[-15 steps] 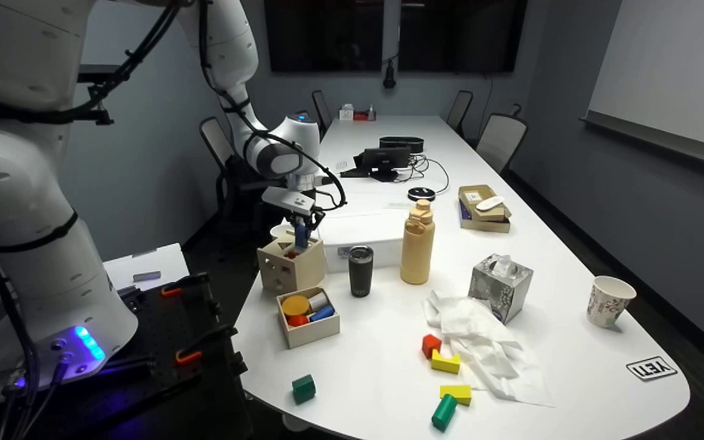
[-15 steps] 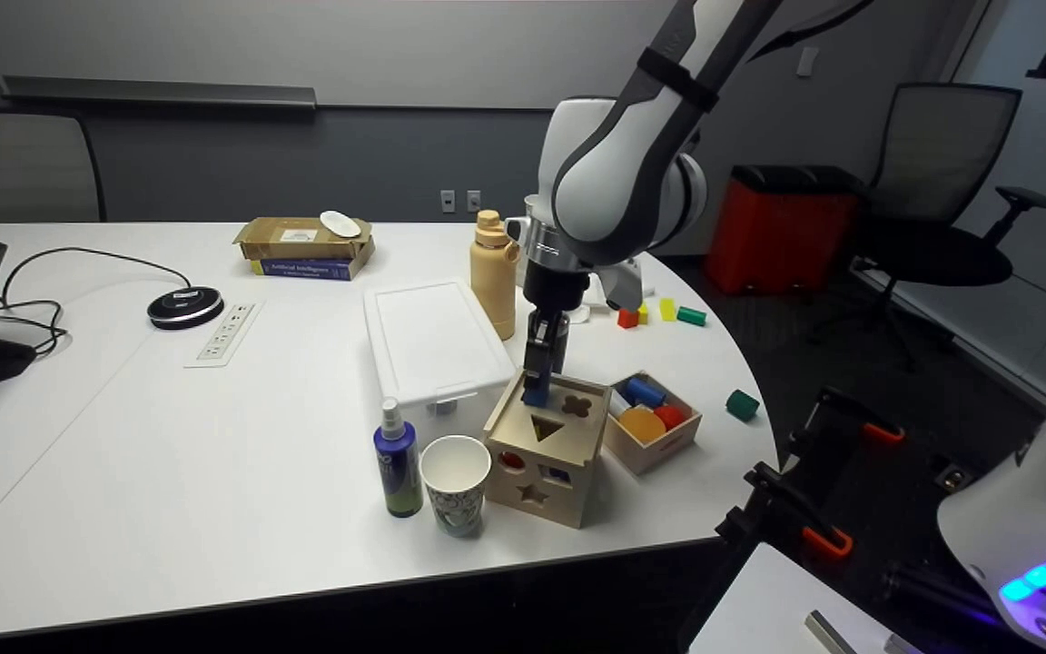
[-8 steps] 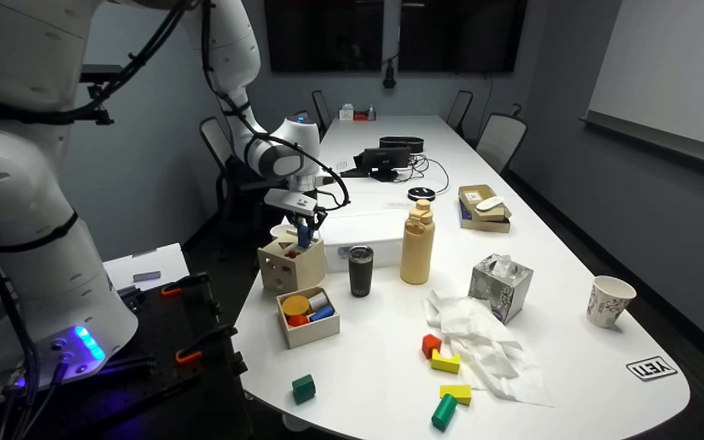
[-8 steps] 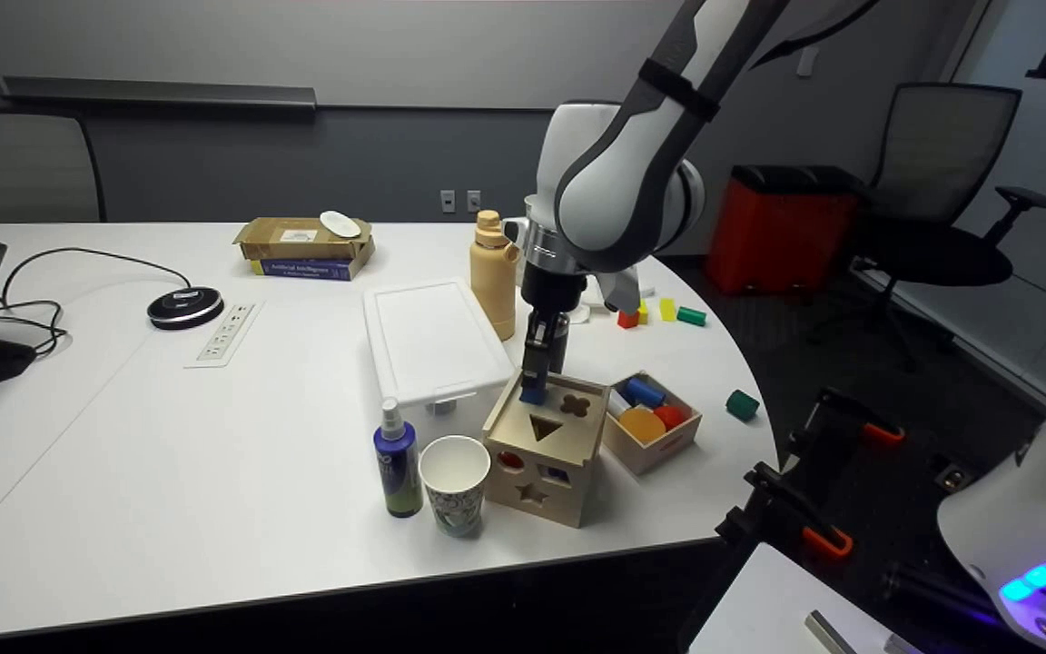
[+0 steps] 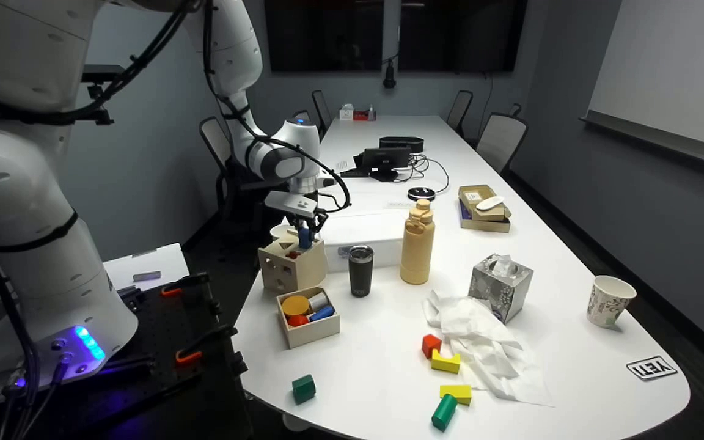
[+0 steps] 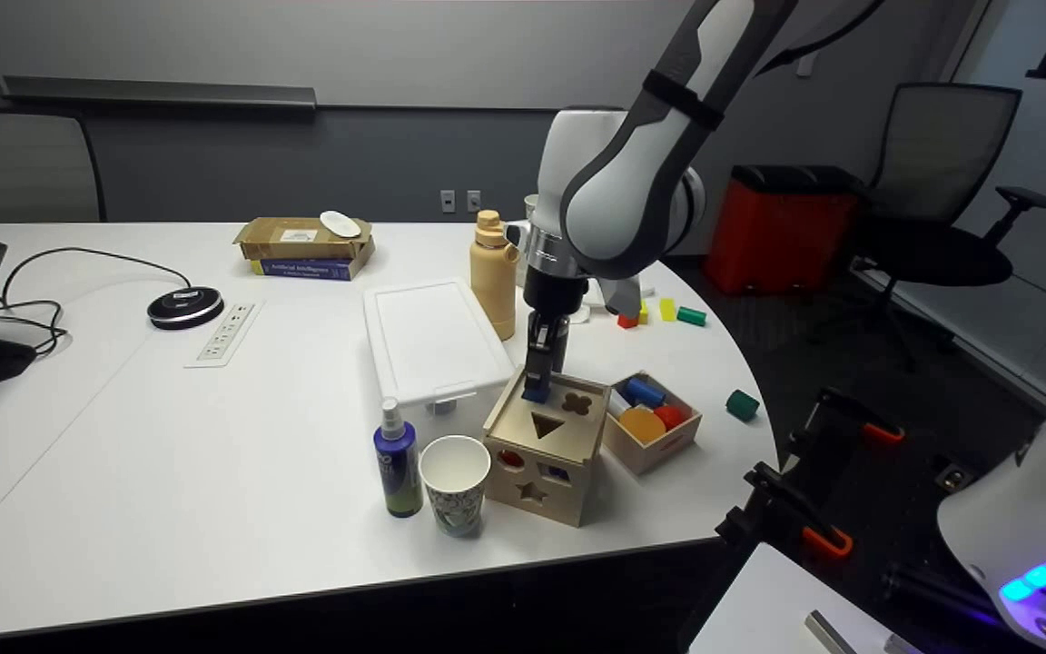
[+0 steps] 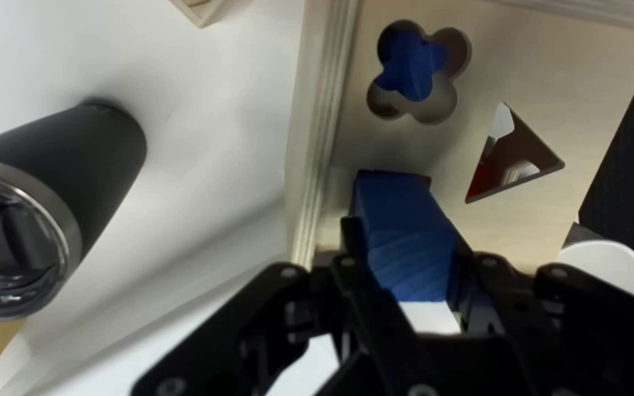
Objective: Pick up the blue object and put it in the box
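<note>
Claw between tumbler and cup

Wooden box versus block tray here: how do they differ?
The wooden box is taller; the block tray is low. The box's top has shaped cut-outs; the tray's is open, showing coloured blocks. The claw holds a blue block at the box, not the tray. Both look like pale wood.
</note>
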Available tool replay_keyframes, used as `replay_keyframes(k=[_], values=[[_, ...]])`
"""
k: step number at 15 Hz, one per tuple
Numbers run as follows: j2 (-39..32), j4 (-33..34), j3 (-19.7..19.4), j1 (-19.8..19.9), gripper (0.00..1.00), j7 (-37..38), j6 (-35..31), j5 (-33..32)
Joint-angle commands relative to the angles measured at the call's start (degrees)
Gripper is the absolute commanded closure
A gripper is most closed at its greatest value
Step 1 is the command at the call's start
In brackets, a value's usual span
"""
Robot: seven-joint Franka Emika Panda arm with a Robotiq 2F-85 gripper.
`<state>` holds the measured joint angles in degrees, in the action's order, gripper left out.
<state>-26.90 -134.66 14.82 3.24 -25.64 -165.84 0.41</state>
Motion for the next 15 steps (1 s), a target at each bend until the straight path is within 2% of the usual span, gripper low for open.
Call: replay_keyframes(k=[1, 5, 6, 7, 10, 15], values=[[0.03, 0.16, -0.72, -0.65, 0.34, 2.79, -1.28, -1.39], [0.36, 0.9, -1.11, -1.31, 0.03, 4.81, -0.77, -1.13], [0.5, 1.23, -0.98, -1.34, 0.0, 5.58, -0.72, -0.81], [0.67, 1.52, -1.11, -1.57, 0.0, 6.34, -1.07, -0.77], [0.96, 2.26, -6.45, -6.09, 0.0, 11.1, -3.87, -4.48], [0.83, 3.4, -11.78, -10.3, 0.0, 16.67, -4.33, -7.73]])
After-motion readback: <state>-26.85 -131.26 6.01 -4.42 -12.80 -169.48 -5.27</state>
